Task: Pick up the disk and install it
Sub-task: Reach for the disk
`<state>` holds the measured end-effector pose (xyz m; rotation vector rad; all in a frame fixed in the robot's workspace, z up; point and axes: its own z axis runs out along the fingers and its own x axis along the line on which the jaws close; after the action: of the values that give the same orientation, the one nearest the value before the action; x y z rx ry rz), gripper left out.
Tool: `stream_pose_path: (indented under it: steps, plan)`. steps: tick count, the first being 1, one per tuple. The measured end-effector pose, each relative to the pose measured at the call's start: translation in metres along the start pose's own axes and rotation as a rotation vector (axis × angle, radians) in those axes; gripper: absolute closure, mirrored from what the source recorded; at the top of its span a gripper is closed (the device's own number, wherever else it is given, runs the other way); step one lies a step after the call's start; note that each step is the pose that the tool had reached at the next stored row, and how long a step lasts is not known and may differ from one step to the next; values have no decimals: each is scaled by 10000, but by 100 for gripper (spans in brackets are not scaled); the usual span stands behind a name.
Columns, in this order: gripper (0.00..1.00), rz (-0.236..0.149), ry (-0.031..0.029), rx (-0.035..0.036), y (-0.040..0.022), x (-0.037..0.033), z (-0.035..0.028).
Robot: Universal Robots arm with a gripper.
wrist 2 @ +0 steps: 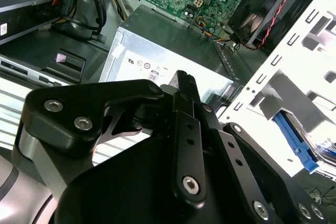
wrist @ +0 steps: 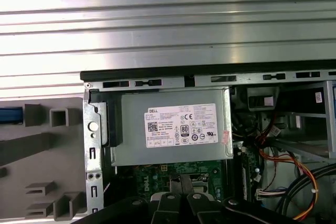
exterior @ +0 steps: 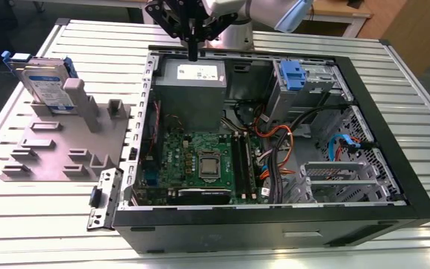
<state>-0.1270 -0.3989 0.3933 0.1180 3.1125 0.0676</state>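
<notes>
Gripper [wrist 2: 184, 81], pinched closed and empty, hangs above power supply [exterior: 192, 84], disk [exterior: 47, 85] well apart

The disk [exterior: 42, 84] stands on the fixture [exterior: 51, 151] near the surface [exterior: 20, 224] edge, at the exterior view's left of the case [exterior: 275, 216]. The power supply [exterior: 192, 92] occupies the case's far corner.

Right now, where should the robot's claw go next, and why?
Probably sideways toward the exterior view's left, over to the disk. The gripper hangs shut and empty above the grey power supply inside the computer case, while the disk stands upright in the grey holder outside it.
</notes>
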Motion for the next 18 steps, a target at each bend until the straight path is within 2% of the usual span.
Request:
stream_pose_path:
  steps: [17, 18]
  plan:
    - [89, -1, 0, -1, -3, 42, -1]
    - [89, 0, -1, 0, -5, 62, -2]
